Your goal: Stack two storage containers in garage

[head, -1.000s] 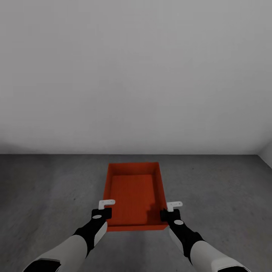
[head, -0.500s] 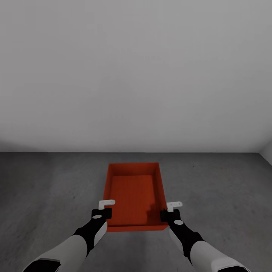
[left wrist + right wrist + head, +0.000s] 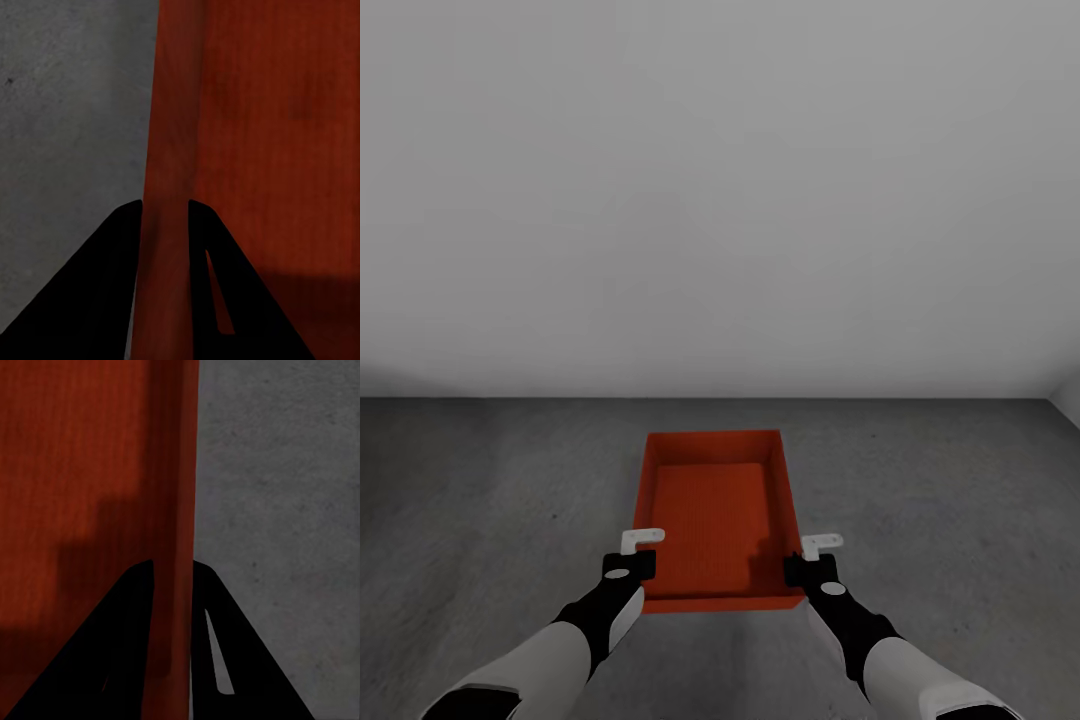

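Fingers (image 3: 127, 247) of both arms straddle the container's (image 3: 715, 505) side walls.

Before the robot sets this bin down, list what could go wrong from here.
1. The storage container is held only by its thin side walls, one pinched in the left gripper, the other in the right gripper; uneven lowering could tilt it or let a wall slip.
2. The white wall stands close ahead, so driving further forward risks bumping it.
3. Releasing before it rests on the floor could drop it.
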Controlling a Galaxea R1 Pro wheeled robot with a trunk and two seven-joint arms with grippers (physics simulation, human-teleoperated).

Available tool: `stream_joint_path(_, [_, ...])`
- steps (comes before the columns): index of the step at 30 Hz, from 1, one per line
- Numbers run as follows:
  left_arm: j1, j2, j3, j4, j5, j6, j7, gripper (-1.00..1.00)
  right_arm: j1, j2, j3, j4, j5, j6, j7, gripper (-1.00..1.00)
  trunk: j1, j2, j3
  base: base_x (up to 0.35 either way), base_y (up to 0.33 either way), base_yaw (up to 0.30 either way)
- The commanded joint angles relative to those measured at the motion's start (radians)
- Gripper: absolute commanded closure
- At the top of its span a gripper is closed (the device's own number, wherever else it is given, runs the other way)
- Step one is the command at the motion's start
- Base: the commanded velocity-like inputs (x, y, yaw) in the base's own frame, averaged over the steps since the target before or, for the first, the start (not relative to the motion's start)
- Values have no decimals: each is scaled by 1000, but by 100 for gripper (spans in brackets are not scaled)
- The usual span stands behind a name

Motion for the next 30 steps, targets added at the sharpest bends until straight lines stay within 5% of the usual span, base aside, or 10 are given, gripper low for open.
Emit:
stream_joint_path(1, [-1,4,23,-5,-15,-24,10,100,-1,-1,-21,4,-7,-3,-9,100,4,-8,-4,0,0,0])
stream_joint_path(30, [-1,4,23,-6,-15,-24,10,100,-1,-1,-21,4,-7,-8,-9,100,115,-211,-95,0,0,0])
